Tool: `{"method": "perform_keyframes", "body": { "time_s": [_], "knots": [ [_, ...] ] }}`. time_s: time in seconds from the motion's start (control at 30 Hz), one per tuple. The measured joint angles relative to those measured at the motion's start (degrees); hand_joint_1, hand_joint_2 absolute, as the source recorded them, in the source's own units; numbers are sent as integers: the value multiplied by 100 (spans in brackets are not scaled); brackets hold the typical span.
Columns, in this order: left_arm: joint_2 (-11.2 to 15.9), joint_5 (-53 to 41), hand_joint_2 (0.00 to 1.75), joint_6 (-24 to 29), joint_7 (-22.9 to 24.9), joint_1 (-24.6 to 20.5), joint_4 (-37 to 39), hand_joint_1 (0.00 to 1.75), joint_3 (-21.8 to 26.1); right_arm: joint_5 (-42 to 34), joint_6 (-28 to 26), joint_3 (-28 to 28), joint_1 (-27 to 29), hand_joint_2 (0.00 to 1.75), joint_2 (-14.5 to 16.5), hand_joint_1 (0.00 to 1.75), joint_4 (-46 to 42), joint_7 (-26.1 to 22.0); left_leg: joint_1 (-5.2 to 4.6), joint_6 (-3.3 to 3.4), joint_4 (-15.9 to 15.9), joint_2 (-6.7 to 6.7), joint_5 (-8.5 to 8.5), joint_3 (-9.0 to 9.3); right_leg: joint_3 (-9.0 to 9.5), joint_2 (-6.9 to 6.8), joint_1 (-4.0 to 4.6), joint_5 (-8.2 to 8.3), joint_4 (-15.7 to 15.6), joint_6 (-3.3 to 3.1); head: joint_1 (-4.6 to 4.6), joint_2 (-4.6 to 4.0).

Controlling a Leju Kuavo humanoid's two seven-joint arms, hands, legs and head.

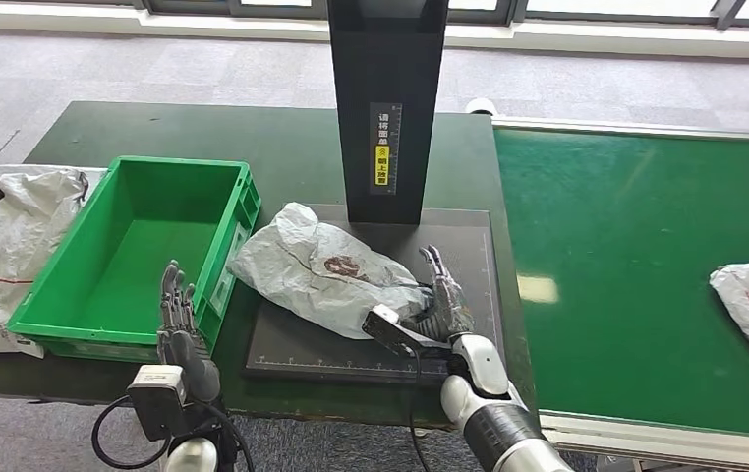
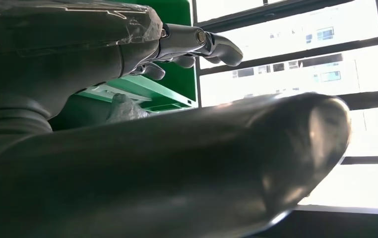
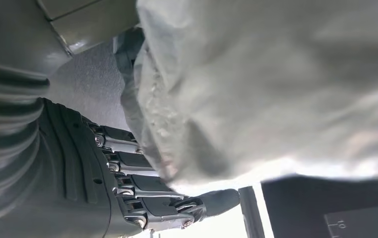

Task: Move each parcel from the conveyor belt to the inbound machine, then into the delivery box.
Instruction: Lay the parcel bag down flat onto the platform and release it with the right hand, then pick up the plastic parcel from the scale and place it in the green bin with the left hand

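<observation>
Right hand (image 1: 441,300) touches the grey parcel (image 1: 316,265) on the inbound machine's scan pad (image 1: 469,246); left hand (image 1: 178,313) spread, idle. Next, I'd guess: lift it into the green crate (image 1: 66,285) beside the pad.

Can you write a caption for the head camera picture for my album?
Robot's right hand touches a white parcel on the black scanner plate, beside a green box.

Dark green table (image 1: 282,147), centre left of the frame; crumpled white plastic bags (image 1: 2,231) lying on its left end; grey carpeted floor (image 1: 76,69) along the upper edge.
</observation>
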Motion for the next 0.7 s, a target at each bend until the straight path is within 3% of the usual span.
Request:
{"method": "perform_keyframes", "body": {
  "time_s": [0.13,0.27,0.5,0.7],
  "knots": [
    [1,-125,0,-143,173,-200,170,0,0,-631,454,-264,513,175,-144,0,-991,-535,0,0,3,-12,0,-1,1,-11,0,-1,-2,1,0,0],
    [0,-158,175,-258,209,-458,456,0,-1,-1034,716,-558,1269,175,-330,0,-2536,-718,-3,1,4,-12,-3,-4,-1,-10,-3,-1,-3,2,0,0],
    [82,-970,175,-1099,552,-974,906,0,-262,-1310,561,-996,2810,175,-533,0,-5519,-660,-6,0,4,-6,-14,-7,-2,-5,-6,-8,-4,8,-1,0],
    [98,-1062,175,-1163,561,-1168,1103,0,-297,-1341,602,-1227,3315,175,-572,0,-6621,-701,-6,0,4,18,-18,2,-4,23,-6,-6,-4,8,0,0]
  ]
}}
